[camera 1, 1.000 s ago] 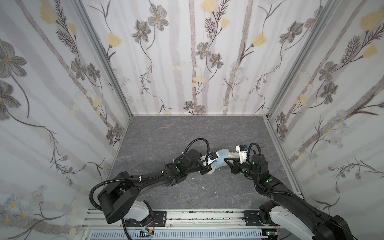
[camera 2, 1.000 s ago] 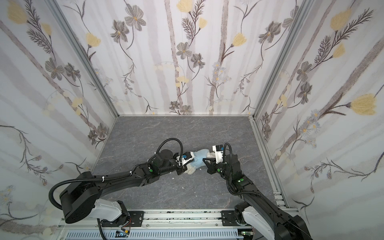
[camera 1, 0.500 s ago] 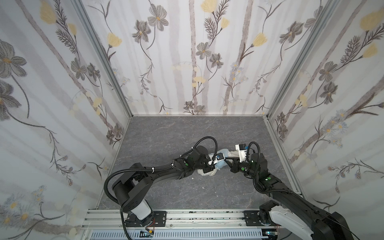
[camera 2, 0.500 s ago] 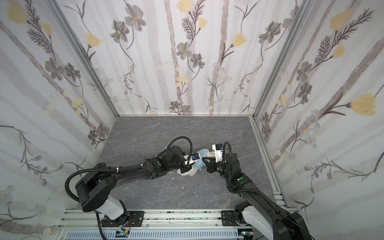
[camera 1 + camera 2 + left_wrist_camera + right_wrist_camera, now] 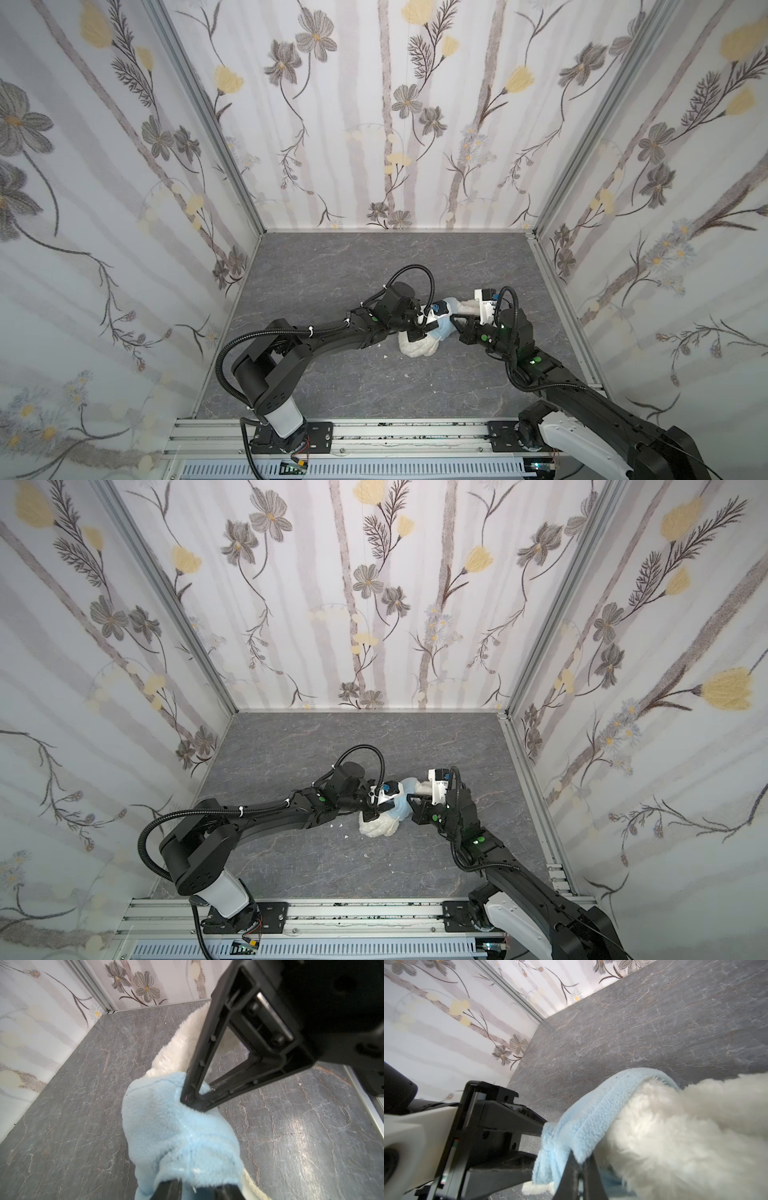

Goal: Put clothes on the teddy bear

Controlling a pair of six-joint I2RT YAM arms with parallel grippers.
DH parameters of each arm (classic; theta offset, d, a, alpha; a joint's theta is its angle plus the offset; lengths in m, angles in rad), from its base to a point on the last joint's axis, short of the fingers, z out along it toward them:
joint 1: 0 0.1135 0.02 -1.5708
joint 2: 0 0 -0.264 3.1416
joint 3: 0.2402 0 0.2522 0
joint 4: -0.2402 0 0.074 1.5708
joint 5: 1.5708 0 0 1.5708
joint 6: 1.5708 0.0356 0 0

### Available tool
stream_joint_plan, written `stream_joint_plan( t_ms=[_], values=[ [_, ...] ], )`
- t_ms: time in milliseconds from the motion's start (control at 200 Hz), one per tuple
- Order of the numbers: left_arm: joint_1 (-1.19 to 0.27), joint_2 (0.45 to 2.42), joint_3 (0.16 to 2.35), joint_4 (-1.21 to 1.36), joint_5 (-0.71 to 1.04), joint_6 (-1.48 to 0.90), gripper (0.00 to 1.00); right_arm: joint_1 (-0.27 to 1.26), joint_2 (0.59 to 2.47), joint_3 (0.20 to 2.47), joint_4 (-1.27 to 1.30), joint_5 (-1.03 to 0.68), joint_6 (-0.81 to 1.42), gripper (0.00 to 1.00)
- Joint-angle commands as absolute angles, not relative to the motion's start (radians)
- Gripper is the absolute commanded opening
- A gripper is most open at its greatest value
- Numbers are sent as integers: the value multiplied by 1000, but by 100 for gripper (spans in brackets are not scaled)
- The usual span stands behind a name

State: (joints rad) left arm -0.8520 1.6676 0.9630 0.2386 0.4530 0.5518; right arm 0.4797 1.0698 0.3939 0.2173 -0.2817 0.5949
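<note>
The teddy bear [image 5: 417, 348] [image 5: 376, 825], white and fluffy, lies mid-floor between my arms in both top views. A light-blue hoodie [image 5: 445, 329] [image 5: 400, 810] is bunched round its middle, with white fur showing on both sides. My left gripper [image 5: 424, 328] [image 5: 197, 1191] is at the hoodie [image 5: 176, 1126]; its fingers [image 5: 169, 1190] stand apart and the fabric drapes over their tips. My right gripper [image 5: 457, 326] [image 5: 581, 1174] is shut on the hoodie's hem [image 5: 591, 1118], right against the bear's fur [image 5: 675, 1136].
Floral-papered walls close in the grey marbled floor [image 5: 332, 270] on three sides. A metal rail [image 5: 374, 432] runs along the front. Small white fluff bits [image 5: 386, 356] lie near the bear. The bear's cream-white fur shows below the hoodie.
My left gripper's jaws have parted where they were shut on the hoodie, and the left arm's elbow has swung right. The right arm has barely moved.
</note>
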Motion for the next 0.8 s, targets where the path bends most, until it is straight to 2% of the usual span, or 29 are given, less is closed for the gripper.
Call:
stream_joint_plan(
  t_ms=[0,90,215,260,320,495,794],
  values=[
    [-843,1692,984,264,451,534,27,449,1090,454,96,-301,495,0],
    [-832,1711,996,270,423,502,24,419,1102,487,40,-357,441,8],
    [-826,1723,996,278,436,482,22,363,1139,534,-34,-412,378,10],
    [-823,1720,990,282,446,476,22,350,1156,551,-52,-430,359,9],
    [-817,1716,982,281,463,477,22,338,1170,573,-69,-451,342,0],
    [-813,1649,941,263,541,478,25,342,1170,651,-150,-604,325,0],
    [-864,1513,876,256,576,235,29,367,1007,798,-535,-563,358,0]
  ],
)
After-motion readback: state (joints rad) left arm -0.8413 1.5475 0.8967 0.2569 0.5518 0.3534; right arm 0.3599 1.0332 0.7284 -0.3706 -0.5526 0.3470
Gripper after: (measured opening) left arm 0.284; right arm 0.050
